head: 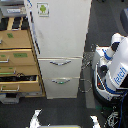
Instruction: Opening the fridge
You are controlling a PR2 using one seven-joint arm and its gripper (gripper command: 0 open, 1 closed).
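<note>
- Dark grey floor fills the lower part of the exterior view, matte and faintly mottled, running up the right side of the appliance.
- Against it stands the fridge, tall, white, smooth and boxy, near the middle of the view; its large upper door carries a small green-and-white sticker; a dark vertical handle strip runs along that door's left edge; the door sits flush and shut.
- Below are two drawers, each with a curved silver handle: upper, lower.
- Touching the fridge on the view's left is a wooden drawer cabinet, pale and flat-fronted.
- Open floor lies in front of the fridge.
- At the view's right stands the white and blue robot, rounded in shape, apart from the fridge; cables hang between them.
- Whether its end effector is released or clenched I cannot tell; two pale blurred shapes sit at the bottom edge.
</note>
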